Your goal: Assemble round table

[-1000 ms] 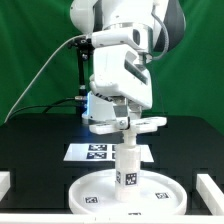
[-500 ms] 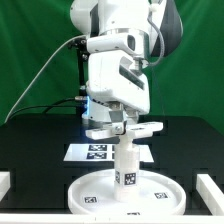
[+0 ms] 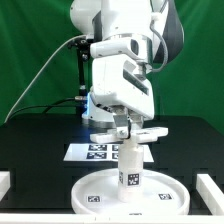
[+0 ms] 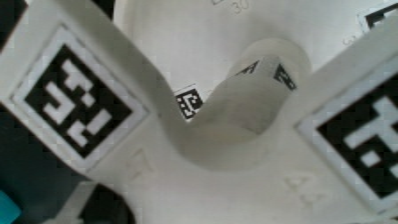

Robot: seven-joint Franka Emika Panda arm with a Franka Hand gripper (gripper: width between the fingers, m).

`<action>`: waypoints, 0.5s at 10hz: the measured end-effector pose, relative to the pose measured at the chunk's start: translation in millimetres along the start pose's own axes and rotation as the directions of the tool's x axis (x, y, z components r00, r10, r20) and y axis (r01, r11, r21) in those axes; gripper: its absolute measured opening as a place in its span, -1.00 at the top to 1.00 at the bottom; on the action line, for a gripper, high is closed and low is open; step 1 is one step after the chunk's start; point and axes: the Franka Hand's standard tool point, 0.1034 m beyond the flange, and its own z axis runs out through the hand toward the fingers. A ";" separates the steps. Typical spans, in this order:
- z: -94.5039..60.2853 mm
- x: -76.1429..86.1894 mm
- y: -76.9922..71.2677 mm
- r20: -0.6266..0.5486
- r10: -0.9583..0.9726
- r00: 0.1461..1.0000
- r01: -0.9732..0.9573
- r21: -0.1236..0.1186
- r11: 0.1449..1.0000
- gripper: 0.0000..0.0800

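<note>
The large round disc (image 3: 95,187) lies flat on the black table at the front. The thick leg (image 3: 129,168) stands upright in its middle, a tag on its side. My gripper (image 3: 122,124) is shut on the cross-shaped foot piece (image 3: 140,131) and holds it level right at the leg's top end. Whether the two touch is hidden. In the wrist view two tagged arms of the foot piece (image 4: 75,88) fill the sides, and the leg (image 4: 246,115) shows between them. My fingertips are hidden there.
The marker board (image 3: 92,152) lies flat behind the disc. White raised blocks stand at the exterior view's left edge (image 3: 5,184) and right edge (image 3: 212,186). A green curtain hangs behind the table.
My gripper has come down with the foot piece toward the leg's top and turned it a little. The leg and disc have shifted slightly to the right in the exterior view.
</note>
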 end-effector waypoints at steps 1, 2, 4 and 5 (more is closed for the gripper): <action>-0.1 0.2 -0.1 -0.001 0.004 1.000 -0.004 -0.002 1.000 -0.12; -0.5 -0.5 -0.4 -0.004 0.001 1.000 -0.001 -0.007 1.000 -0.12; -0.4 -0.6 -0.4 -0.004 0.002 1.000 -0.002 -0.007 1.000 -0.31; -0.4 -0.7 -0.4 -0.004 0.002 1.000 -0.002 -0.007 1.000 -0.53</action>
